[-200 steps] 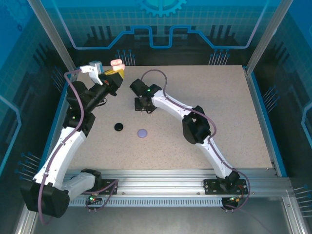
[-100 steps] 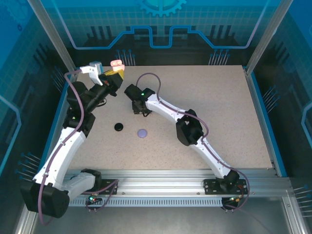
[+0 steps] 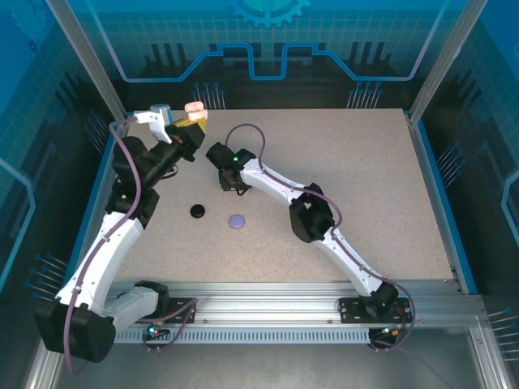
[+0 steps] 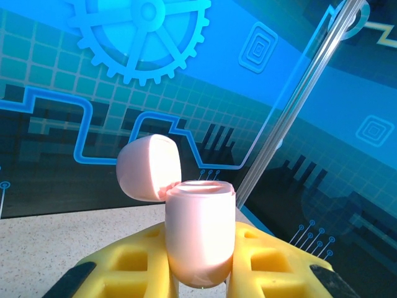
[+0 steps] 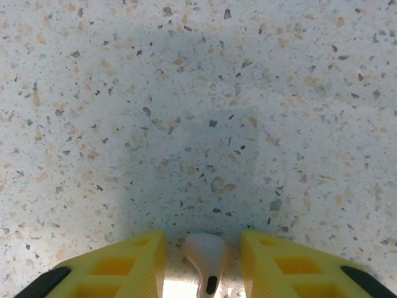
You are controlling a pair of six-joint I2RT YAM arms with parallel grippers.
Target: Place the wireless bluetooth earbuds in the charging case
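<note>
Left arm (image 3: 105,243) runs up the frame's left side, wrist tilted upward. Left gripper (image 4: 200,245) is clamped on the pink case (image 4: 200,236). Right arm (image 3: 272,180) extends to centre-left. Right gripper (image 5: 205,239) points down, jaws apart, straddling a pale earbud (image 5: 206,257).

Robot lab cell: alu frame (image 3: 87,58), gear-print blue walls (image 3: 268,32).

The left arm (image 3: 109,243) and right arm (image 3: 272,180) have white shells, black joints, a mauve cable (image 3: 135,182) each. A green light (image 3: 236,159) glows behind the right gripper (image 3: 233,188), whose yellow fingers (image 5: 118,270) have hollow pockets.
</note>
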